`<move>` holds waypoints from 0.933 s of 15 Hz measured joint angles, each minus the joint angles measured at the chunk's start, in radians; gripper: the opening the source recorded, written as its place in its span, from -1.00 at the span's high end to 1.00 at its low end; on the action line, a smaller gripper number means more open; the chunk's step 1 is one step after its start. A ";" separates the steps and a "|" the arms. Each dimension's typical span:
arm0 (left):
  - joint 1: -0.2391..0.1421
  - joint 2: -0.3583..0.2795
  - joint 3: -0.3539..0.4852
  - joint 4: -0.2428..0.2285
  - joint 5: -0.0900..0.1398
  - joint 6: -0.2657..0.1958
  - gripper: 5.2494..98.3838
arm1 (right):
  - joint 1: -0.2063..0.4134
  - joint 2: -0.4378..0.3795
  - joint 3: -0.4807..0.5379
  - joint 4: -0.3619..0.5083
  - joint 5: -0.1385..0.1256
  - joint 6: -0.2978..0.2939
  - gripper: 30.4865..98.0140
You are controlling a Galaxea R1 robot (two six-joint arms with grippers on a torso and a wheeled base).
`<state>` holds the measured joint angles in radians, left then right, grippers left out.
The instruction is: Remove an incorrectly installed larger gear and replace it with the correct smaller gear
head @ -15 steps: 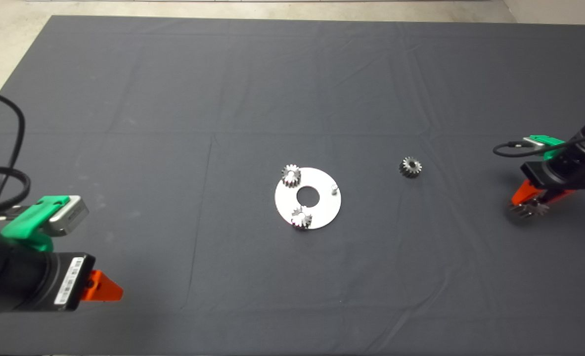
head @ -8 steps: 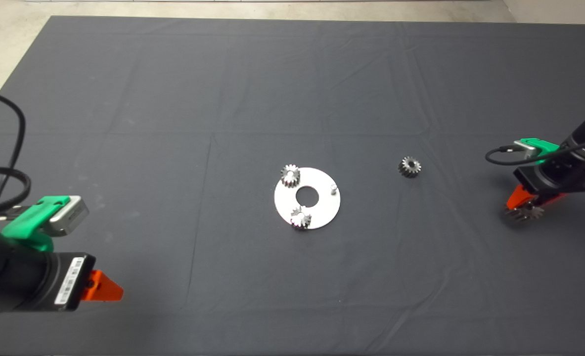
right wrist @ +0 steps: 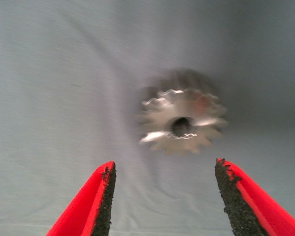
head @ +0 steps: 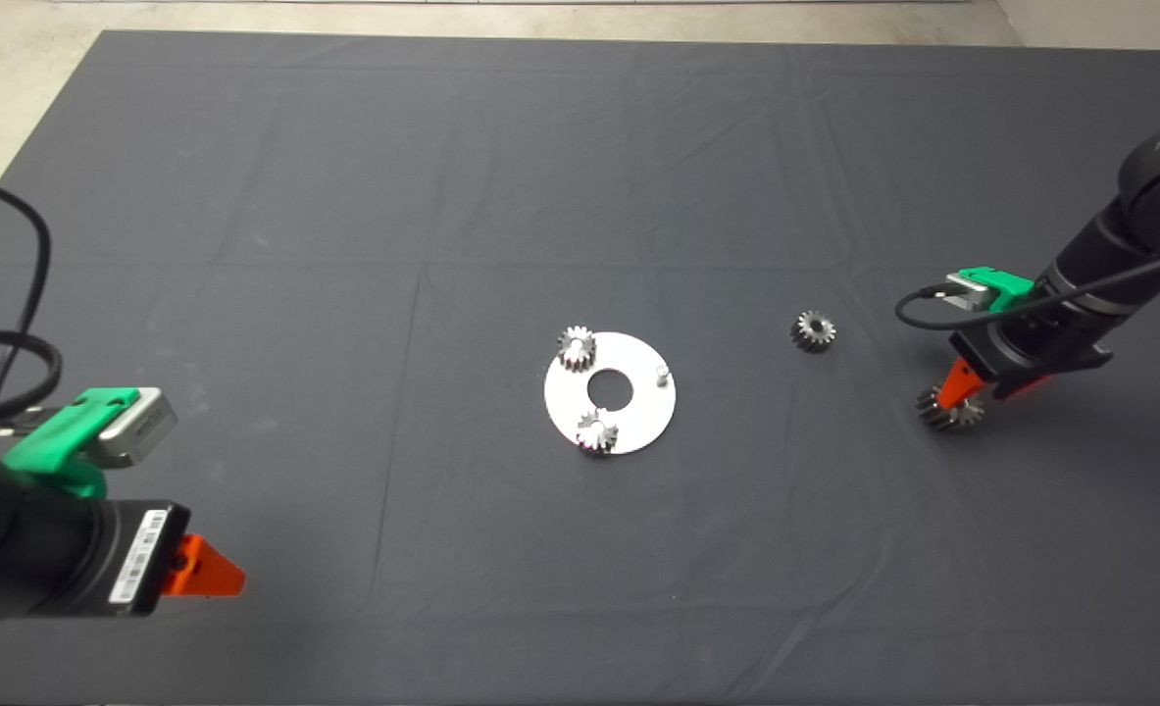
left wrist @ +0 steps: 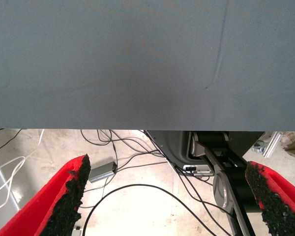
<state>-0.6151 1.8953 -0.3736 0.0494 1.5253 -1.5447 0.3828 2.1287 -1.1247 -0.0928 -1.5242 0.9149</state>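
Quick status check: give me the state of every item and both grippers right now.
Larger gear: flat on mat, released.
Smaller gear: loose on mat, uninstalled.
Plate: two gears mounted, one peg bare.
Right gripper: open, above larger gear.
Left gripper: open, parked at the mat's near left edge.

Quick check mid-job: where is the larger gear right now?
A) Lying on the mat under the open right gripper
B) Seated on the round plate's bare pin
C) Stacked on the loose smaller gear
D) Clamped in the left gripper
A: the larger gear lies flat on the mat, with the right gripper open over it and its fingers clear of the teeth.
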 measured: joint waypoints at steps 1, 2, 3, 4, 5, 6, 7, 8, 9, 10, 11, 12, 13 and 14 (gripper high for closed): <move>0.000 0.000 0.000 0.000 0.000 0.000 -0.59 | 0.003 0.011 0.002 0.000 0.000 0.003 0.25; 0.000 0.000 0.000 0.000 0.000 0.000 -0.59 | 0.007 0.024 0.002 0.000 0.000 0.007 0.20; 0.000 0.000 0.000 0.000 0.000 0.000 -0.59 | 0.016 0.039 0.002 0.000 -0.004 0.011 0.13; 0.000 0.000 0.000 0.000 0.000 0.000 -0.59 | 0.028 0.059 0.002 0.000 -0.006 0.015 0.06; 0.000 0.000 0.000 0.000 0.000 0.000 -0.59 | 0.039 0.088 0.000 0.000 -0.006 0.019 0.01; 0.000 0.000 0.000 0.000 0.000 0.000 -0.59 | 0.056 0.116 -0.005 0.001 -0.006 0.024 -0.10; 0.000 0.000 0.000 0.000 0.000 0.000 -0.59 | 0.086 0.146 -0.013 0.001 -0.004 0.030 -0.12; 0.000 0.000 0.000 0.000 0.000 -0.001 -0.59 | 0.132 0.173 -0.024 0.003 -0.003 0.037 -0.18; 0.000 0.000 0.000 0.000 0.000 -0.002 -0.59 | 0.195 0.201 -0.039 0.008 -0.003 0.041 -0.25; 0.000 0.000 0.000 0.000 0.000 -0.003 -0.59 | 0.259 0.229 -0.056 0.012 -0.002 0.044 -0.25; 0.001 0.000 0.000 0.000 0.000 -0.003 -0.59 | 0.304 0.259 -0.078 0.016 -0.004 0.046 -0.25; 0.002 0.000 0.000 0.000 0.000 -0.003 -0.59 | 0.323 0.293 -0.107 0.020 -0.003 0.047 -0.25; 0.002 -0.001 0.000 0.000 0.000 -0.004 -0.59 | 0.318 0.322 -0.145 0.030 -0.002 0.047 -0.25; 0.002 0.000 0.000 0.000 0.000 -0.004 -0.59 | 0.296 0.364 -0.213 0.045 -0.001 0.046 -0.25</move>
<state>-0.6128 1.8949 -0.3736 0.0496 1.5253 -1.5485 0.6792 2.4924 -1.3374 -0.0480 -1.5255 0.9611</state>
